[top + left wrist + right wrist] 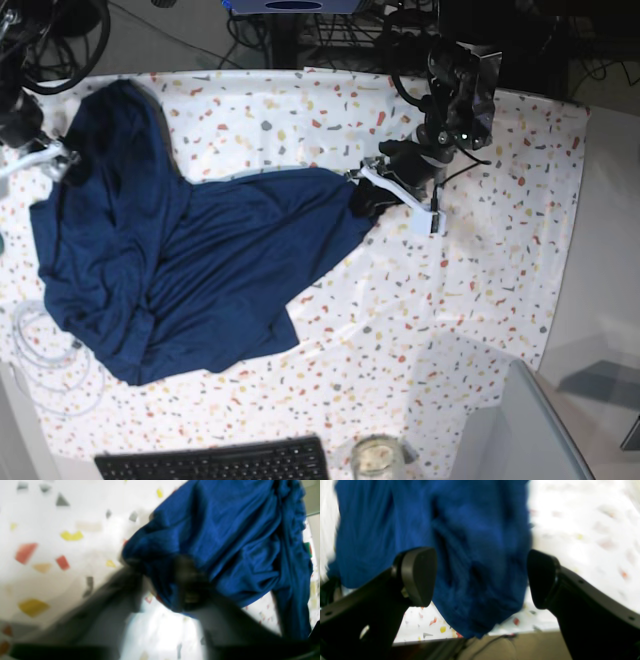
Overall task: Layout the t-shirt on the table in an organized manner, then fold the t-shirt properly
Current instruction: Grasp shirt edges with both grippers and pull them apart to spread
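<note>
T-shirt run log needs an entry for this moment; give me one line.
t-shirt: crumpled on table | left hand: shut on t-shirt edge | right hand: open, over t-shirt | stage: spreading, not folded

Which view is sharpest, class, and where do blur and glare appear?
Base view: sharpest, evenly lit, t-shirt and table flecks crisp. Left wrist view: left gripper smeared by blur, white glare below. Right wrist view: right gripper sharp, cloth and table soft, overexposed.

t-shirt (190, 270) on table (480, 260), left | keyboard (215, 463) front edge
</note>
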You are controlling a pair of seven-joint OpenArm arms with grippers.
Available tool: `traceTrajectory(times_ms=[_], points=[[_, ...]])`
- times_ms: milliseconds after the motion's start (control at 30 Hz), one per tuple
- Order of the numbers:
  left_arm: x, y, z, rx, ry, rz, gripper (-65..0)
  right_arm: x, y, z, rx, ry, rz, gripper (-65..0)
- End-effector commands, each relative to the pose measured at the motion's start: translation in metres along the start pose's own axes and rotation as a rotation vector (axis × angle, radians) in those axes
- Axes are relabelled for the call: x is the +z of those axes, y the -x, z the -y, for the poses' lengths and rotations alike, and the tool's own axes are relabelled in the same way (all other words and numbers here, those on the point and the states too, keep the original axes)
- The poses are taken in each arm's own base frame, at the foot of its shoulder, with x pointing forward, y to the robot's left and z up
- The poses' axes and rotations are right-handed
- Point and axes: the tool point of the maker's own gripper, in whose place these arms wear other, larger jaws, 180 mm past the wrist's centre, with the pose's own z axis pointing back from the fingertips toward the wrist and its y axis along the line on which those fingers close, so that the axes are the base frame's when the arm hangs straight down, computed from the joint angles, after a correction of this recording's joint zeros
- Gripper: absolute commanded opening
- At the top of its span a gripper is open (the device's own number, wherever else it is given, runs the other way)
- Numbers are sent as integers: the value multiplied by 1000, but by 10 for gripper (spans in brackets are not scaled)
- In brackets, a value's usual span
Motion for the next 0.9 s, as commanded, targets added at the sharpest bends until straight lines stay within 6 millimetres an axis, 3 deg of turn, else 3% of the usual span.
traceTrajectory(times_ms=[0, 167, 300, 467, 700, 767, 867], points=[[0, -6, 1, -7, 3, 10, -650, 1, -17, -12, 75, -34, 32, -125], [17, -26, -16, -76, -24, 40, -650, -12, -6, -46, 260, -112, -51, -128], [44, -34, -23, -157, -42, 59, -650, -22, 10, -66, 394, -130, -98, -128], [70, -36, -43, -167, -100, 74, -650, -36, 26, -80, 561, -70, -91, -128], [81, -34, -58, -146, -142, 81, -650, -48, 38, -107, 671, -75, -111, -129], [80, -33, -58, -146, -141, 77, -650, -49, 38, -109, 676, -80, -112, -158], [80, -33, -57, -146, -140, 76, -650, -50, 44, -116, 691, -99, -121, -293]])
